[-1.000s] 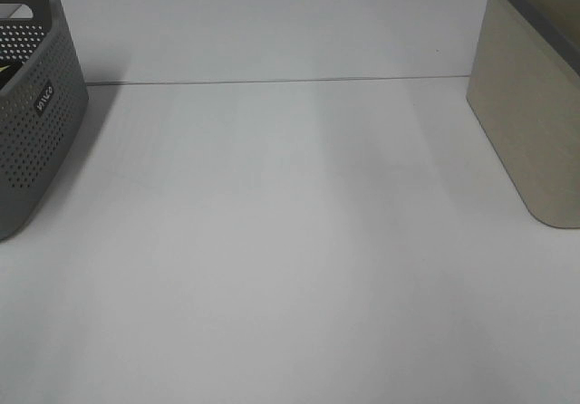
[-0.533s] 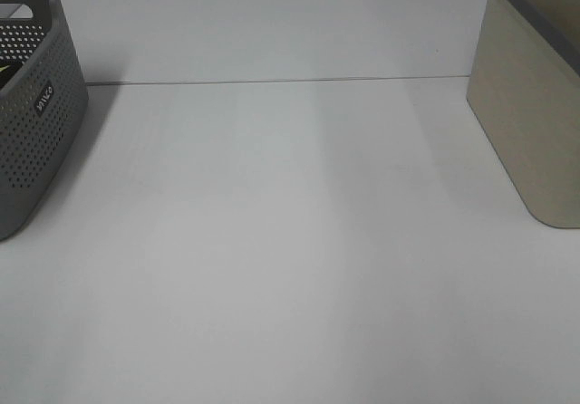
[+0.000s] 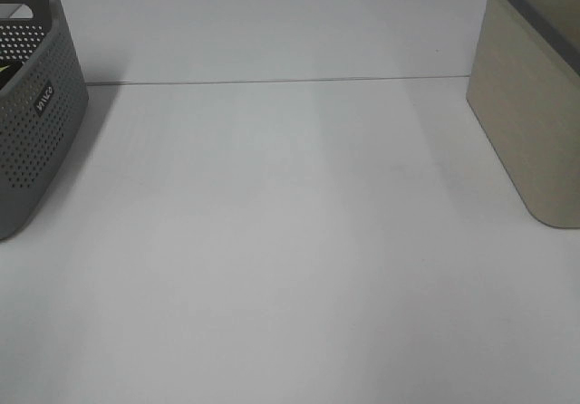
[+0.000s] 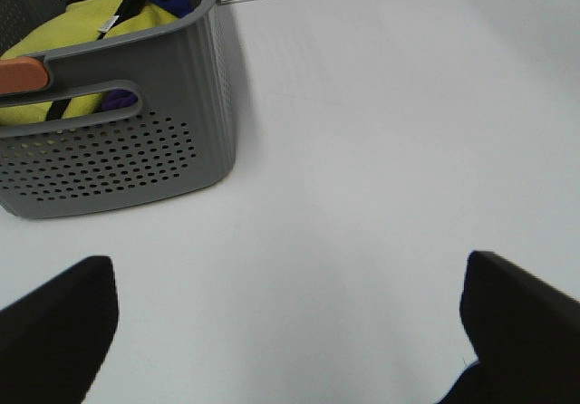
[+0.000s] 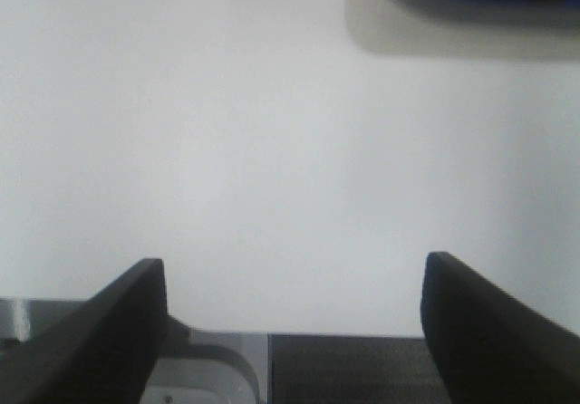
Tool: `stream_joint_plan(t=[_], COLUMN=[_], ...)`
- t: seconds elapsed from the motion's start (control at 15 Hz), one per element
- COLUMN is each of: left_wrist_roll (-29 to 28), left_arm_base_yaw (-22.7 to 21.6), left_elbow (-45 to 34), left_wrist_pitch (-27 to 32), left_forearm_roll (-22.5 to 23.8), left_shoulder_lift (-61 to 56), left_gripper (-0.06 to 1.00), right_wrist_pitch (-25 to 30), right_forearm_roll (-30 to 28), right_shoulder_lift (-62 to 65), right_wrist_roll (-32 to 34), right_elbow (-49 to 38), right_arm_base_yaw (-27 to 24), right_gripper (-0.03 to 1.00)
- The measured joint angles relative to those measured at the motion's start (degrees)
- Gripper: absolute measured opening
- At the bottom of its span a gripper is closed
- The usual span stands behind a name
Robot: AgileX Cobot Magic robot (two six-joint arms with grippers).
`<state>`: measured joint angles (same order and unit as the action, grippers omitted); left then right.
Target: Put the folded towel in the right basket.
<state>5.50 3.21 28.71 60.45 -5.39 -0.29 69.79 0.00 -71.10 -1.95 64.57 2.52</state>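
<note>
The right basket (image 3: 535, 105) is beige with a grey rim and stands at the far right of the table; the right wrist view shows its edge (image 5: 462, 19) with something blue inside. The grey perforated left basket (image 3: 32, 105) stands at the far left; in the left wrist view (image 4: 118, 150) it holds yellow, blue and purple cloth (image 4: 82, 28). No folded towel lies on the table. My left gripper (image 4: 290, 331) is open and empty over the white table near the grey basket. My right gripper (image 5: 290, 322) is open and empty over the table near the beige basket. Neither gripper shows in the high view.
A white table (image 3: 290, 241) spans the high view, with a seam (image 3: 272, 81) running across its far part. An orange handle pad (image 4: 23, 76) sits on the grey basket's rim. A grey fixture (image 5: 227, 368) shows at the table's edge in the right wrist view.
</note>
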Motion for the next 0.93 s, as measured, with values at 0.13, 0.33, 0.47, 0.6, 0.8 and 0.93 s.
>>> stream_joint_plan(t=[0.13, 0.33, 0.47, 0.6, 0.8, 0.93], left_wrist_roll=[0.0, 0.0, 0.0, 0.0, 0.0, 0.0], left_arm_base_yaw=[0.0, 0.0, 0.0, 0.0, 0.0, 0.0], left_elbow=[0.0, 0.0, 0.0, 0.0, 0.0, 0.0], left_wrist_pitch=[0.0, 0.0, 0.0, 0.0, 0.0, 0.0], left_forearm_roll=[0.0, 0.0, 0.0, 0.0, 0.0, 0.0], left_shoulder_lift=[0.0, 0.0, 0.0, 0.0, 0.0, 0.0], left_gripper=[0.98, 0.98, 0.98, 0.98, 0.98, 0.98], right_wrist_pitch=[-0.2, -2.0, -3.2, -4.5, -7.2, -7.8], right_forearm_roll=[0.0, 0.0, 0.0, 0.0, 0.0, 0.4], right_shoulder_lift=[8.5, 23.8, 33.6, 43.4, 54.7, 63.1], right_wrist_roll=[0.6, 1.4, 1.4, 1.4, 1.1, -0.3], right_elbow=[-12.3, -27.3, -32.5, -33.2, -34.9, -35.4], right_arm_base_yaw=[0.0, 0.0, 0.0, 0.0, 0.0, 0.0], right_gripper=[0.73, 0.73, 0.73, 0.73, 0.73, 0.73])
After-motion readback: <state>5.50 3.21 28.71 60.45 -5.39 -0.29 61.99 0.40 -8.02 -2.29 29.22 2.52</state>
